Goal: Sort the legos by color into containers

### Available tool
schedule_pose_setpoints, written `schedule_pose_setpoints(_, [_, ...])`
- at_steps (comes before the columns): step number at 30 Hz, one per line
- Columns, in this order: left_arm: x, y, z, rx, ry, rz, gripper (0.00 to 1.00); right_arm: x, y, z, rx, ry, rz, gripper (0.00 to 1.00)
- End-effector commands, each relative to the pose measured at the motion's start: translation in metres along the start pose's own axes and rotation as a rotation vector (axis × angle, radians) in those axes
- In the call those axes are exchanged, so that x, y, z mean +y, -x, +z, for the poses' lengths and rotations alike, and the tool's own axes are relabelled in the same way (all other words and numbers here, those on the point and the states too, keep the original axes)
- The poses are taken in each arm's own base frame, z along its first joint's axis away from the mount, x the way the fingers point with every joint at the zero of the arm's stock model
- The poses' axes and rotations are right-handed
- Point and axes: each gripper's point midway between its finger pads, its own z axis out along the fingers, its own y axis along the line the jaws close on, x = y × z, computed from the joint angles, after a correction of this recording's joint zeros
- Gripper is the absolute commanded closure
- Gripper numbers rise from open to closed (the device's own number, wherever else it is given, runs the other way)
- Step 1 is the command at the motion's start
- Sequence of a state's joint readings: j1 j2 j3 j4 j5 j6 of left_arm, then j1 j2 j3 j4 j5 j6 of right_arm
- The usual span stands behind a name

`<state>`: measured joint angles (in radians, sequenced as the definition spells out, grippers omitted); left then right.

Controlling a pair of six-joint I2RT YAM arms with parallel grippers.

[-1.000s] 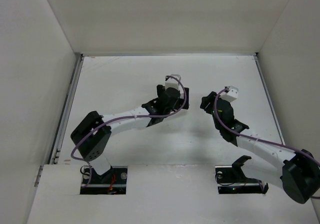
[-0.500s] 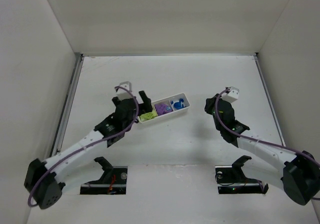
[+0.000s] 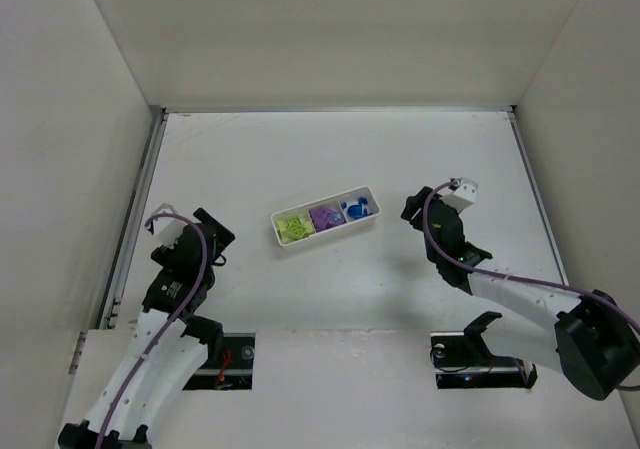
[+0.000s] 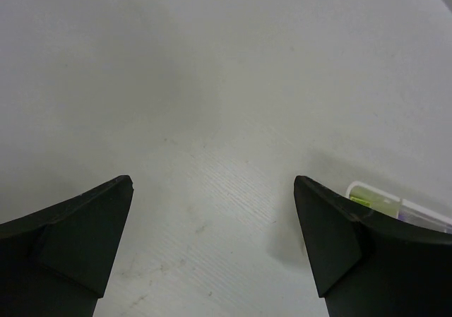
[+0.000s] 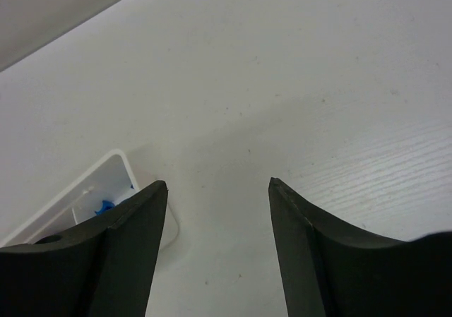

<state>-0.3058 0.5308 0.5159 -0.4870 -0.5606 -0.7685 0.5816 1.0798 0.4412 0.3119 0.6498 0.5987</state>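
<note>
The long white tray (image 3: 372, 201) lies at the table's middle. Its left compartment holds yellow-green legos (image 3: 293, 228), the middle one purple legos (image 3: 324, 217), the right one blue bits (image 3: 355, 208). My left gripper (image 3: 212, 233) is open and empty, well left of the tray. In the left wrist view my left gripper (image 4: 212, 183) is over bare table, and the tray's yellow-green end (image 4: 373, 198) peeks past the right finger. My right gripper (image 3: 411, 209) is open and empty, just right of the tray. In the right wrist view my right gripper (image 5: 219, 184) is beside the tray's corner (image 5: 116, 163), where a blue bit (image 5: 105, 206) shows.
White walls enclose the table on the left, back and right. A metal rail (image 3: 135, 214) runs along the left edge, close to my left arm. No loose bricks show on the table surface.
My left arm has drawn back from over the tray to the near left, uncovering the tray. The right arm has barely moved.
</note>
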Motion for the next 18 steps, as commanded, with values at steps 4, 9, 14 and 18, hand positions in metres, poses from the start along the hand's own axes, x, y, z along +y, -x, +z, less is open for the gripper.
schedule_pose_setpoints(4, [0.008,-0.012,0.001,0.057,0.049,0.008,0.0,-0.007,0.004,0.012,-0.059,-0.053,0.009,0.3])
schedule_pose_setpoints(9, [0.004,-0.017,0.001,0.055,0.012,0.004,0.0,-0.013,0.004,0.012,-0.075,-0.071,-0.003,0.28])
schedule_pose_setpoints(14, [0.003,-0.022,0.003,0.062,0.003,0.005,0.0,-0.018,-0.001,0.012,-0.076,-0.076,-0.006,0.28])
schedule_pose_setpoints(18, [0.002,-0.028,0.005,0.07,-0.012,0.015,0.0,-0.018,-0.002,0.013,-0.074,-0.079,-0.017,0.28])
